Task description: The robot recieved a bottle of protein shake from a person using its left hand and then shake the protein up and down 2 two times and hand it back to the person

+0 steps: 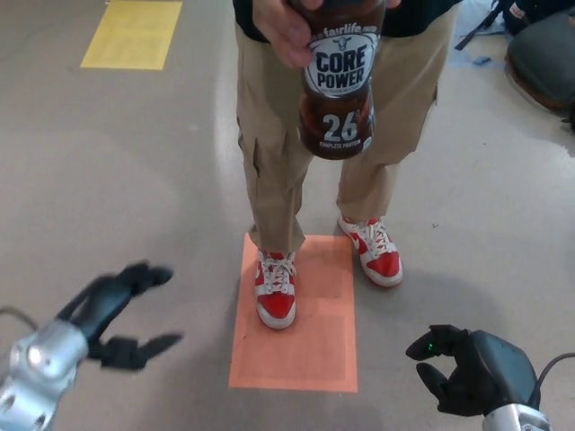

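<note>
A person's hand [286,27] holds a brown Core Power protein shake bottle [338,85] upright at the top centre, in front of tan trousers. My left hand [112,314] is low at the bottom left, open, fingers spread, far below and left of the bottle. My right hand [472,368] hangs at the bottom right with its fingers curled and holding nothing.
The person stands in red and white shoes [274,287] on an orange floor square [301,314]. A yellow floor square [133,34] lies at the top left. A dark bag or chair [544,54] sits at the top right.
</note>
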Controlling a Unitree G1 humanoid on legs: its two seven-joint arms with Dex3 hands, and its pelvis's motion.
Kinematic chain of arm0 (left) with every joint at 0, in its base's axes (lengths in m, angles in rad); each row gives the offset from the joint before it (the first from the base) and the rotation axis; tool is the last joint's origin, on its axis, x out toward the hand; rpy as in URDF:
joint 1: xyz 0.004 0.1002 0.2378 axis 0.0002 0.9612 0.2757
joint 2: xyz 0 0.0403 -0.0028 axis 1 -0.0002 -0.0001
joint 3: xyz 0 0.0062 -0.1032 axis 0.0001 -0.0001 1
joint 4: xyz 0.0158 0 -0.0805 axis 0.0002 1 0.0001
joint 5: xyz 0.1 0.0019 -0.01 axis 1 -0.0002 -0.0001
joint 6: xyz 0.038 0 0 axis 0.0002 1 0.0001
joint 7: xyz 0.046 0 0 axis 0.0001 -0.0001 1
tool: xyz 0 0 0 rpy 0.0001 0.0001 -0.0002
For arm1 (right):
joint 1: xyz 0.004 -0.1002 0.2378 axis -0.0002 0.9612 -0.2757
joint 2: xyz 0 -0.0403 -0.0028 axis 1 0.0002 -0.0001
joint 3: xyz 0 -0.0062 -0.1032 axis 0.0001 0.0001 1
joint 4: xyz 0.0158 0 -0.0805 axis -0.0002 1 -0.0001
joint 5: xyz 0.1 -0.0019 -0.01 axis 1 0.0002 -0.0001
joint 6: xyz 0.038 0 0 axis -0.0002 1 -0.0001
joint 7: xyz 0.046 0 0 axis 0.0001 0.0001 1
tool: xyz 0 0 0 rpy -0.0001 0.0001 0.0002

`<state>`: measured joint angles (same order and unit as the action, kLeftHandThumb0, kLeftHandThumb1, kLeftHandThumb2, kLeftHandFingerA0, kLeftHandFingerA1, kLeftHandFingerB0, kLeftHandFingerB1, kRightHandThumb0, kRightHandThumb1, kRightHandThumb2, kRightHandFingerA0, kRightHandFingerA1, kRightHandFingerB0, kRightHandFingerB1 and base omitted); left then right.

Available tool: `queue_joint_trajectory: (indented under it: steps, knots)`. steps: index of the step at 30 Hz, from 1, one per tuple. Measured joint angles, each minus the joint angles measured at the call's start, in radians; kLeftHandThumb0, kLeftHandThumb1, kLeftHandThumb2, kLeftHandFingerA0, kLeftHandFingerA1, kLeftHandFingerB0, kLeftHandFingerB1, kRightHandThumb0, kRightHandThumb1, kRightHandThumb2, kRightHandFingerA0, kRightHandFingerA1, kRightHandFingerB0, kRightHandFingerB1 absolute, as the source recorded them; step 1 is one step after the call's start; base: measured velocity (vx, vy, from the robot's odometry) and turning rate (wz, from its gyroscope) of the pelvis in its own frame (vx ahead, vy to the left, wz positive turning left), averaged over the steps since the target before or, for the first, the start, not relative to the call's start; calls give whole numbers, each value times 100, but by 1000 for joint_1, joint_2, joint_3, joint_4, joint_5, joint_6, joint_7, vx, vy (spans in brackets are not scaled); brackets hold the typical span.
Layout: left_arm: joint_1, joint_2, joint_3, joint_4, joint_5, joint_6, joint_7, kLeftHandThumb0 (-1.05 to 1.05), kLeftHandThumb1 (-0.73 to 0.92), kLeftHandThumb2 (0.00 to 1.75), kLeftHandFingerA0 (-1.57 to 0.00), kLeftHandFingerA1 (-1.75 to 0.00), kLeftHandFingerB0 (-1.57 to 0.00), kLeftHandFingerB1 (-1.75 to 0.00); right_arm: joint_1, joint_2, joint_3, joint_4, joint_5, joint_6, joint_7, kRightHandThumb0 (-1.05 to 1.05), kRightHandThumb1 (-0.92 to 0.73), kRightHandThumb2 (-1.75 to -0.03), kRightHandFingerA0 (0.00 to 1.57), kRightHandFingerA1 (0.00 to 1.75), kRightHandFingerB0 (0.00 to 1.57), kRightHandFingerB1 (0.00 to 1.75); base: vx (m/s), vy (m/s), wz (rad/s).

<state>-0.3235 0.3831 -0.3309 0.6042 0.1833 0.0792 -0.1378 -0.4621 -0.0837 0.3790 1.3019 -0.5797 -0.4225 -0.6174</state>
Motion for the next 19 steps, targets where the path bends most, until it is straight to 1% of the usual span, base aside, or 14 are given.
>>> queue_joint_trajectory:
  steps: [3,7,8,12,16,18,19]
  knots:
    - [2,-3,-16,88,17,-28,49,-59,50,76,-35,-44,-8,-35,-14,0,0,0,0,0,0,-42,-70,-80,99,86,88,57,0,0,0]
    - [0,-13,-38,215,47,-88,125,-64,52,79,-33,-45,-8,-32,-28,0,-1,0,0,4,0,-41,-68,-81,101,82,88,56,0,0,0]
    - [-1,-16,-42,234,52,-99,137,-64,53,80,-31,-45,-9,-31,-30,0,-1,1,0,5,0,-41,-67,-82,101,87,88,56,0,0,0]
    - [-15,-30,-64,334,84,-160,209,-64,54,81,-30,-44,-8,-32,-44,0,-2,1,0,11,0,-41,-67,-82,100,85,87,56,0,0,0]
    - [-37,-37,-81,405,115,-216,274,-64,56,82,-27,-44,-8,-35,-56,0,-4,2,1,19,1,-39,-66,-82,100,90,87,56,0,0,0]
    - [-43,-39,-89,430,130,-244,306,-64,56,81,-28,-43,-8,-36,-60,0,-6,3,1,23,1,-40,-67,-82,99,89,87,57,0,0,0]
    - [-46,-40,-93,442,138,-260,326,-62,57,82,-30,-44,-13,-38,-62,0,-6,3,1,25,1,-41,-68,-81,98,84,86,57,0,0,0]
